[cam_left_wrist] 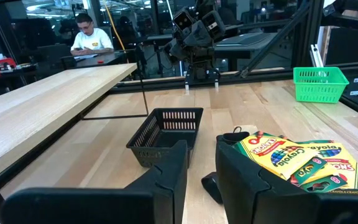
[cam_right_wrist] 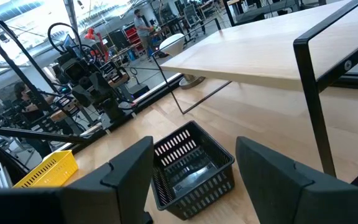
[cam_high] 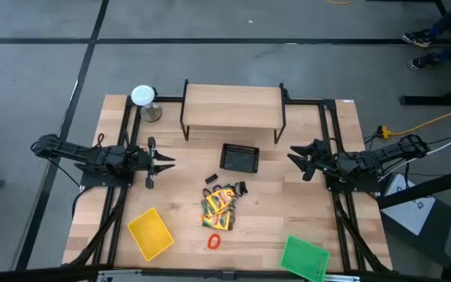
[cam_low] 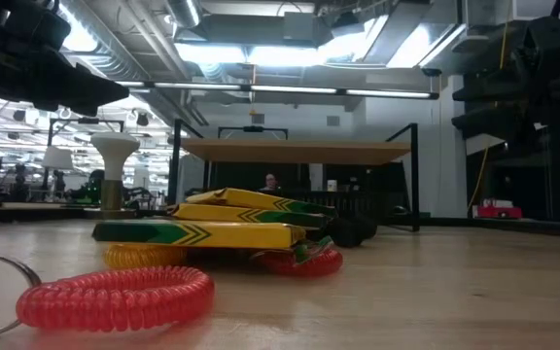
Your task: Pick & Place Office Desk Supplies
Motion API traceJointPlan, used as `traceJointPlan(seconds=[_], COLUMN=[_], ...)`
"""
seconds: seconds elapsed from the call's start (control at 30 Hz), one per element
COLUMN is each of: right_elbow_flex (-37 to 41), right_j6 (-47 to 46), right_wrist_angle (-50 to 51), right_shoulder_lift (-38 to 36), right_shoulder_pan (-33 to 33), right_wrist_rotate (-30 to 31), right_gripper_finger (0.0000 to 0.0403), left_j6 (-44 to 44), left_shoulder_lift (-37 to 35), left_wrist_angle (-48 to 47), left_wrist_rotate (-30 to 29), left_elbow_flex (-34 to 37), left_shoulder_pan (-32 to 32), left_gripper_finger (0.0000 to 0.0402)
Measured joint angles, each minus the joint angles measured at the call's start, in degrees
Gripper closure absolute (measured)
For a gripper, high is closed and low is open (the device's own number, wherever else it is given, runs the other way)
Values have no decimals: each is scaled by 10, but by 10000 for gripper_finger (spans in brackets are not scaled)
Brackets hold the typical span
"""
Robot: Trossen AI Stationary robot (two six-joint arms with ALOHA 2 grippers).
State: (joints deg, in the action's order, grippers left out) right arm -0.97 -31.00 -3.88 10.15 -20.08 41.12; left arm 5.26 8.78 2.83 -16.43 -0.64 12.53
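Several flat yellow crayon packs lie in a loose pile at the table's middle, shown close in the left wrist view and the low view. A red coiled ring lies on the table nearer the front edge. A yellow ring lies under the packs. Small black clips lie on the table just beyond the pile. My left gripper hovers left of the pile, open with a narrow gap. My right gripper hovers at the right, about half open. Both are empty.
A black mesh basket stands between the grippers, in front of a wooden shelf on black legs. A yellow tray sits front left and a green tray front right. A white-topped round metal object stands far left.
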Motion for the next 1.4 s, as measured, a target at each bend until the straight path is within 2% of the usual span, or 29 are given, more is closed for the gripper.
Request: traceJointPlan(seconds=[0.07, 0.17, 0.3, 0.5, 0.73, 1.0, 1.17, 1.4], right_elbow_flex=[0, 0, 0, 0, 0, 0, 0, 0], right_j6=[9, 12, -55, -139, -212, -298, -360, -410], right_wrist_angle=[-2, -2, -2, -4, -4, -4, -4, -21], right_shoulder_lift=[0, 0, 0, 0, 0, 0, 0, 0], right_shoulder_pan=[1, 2, 2, 2, 2, 2, 2, 2], right_wrist_rotate=[12, 60, 119, 101, 139, 135, 142, 141], right_gripper_finger=[172, 172, 172, 172, 172, 172, 172, 172], left_j6=[0, 0, 0, 0, 0, 5, -40, -123], left_shoulder_lift=[0, 0, 0, 0, 0, 0, 0, 0], left_wrist_angle=[0, 0, 0, 0, 1, 7, 84, 218], left_wrist_rotate=[0, 0, 0, 0, 0, -8, -40, -45], left_elbow_flex=[0, 0, 0, 0, 0, 0, 0, 0], left_shoulder_pan=[0, 0, 0, 0, 0, 0, 0, 0], left_gripper_finger=[320, 320, 320, 320, 320, 320, 320, 320])
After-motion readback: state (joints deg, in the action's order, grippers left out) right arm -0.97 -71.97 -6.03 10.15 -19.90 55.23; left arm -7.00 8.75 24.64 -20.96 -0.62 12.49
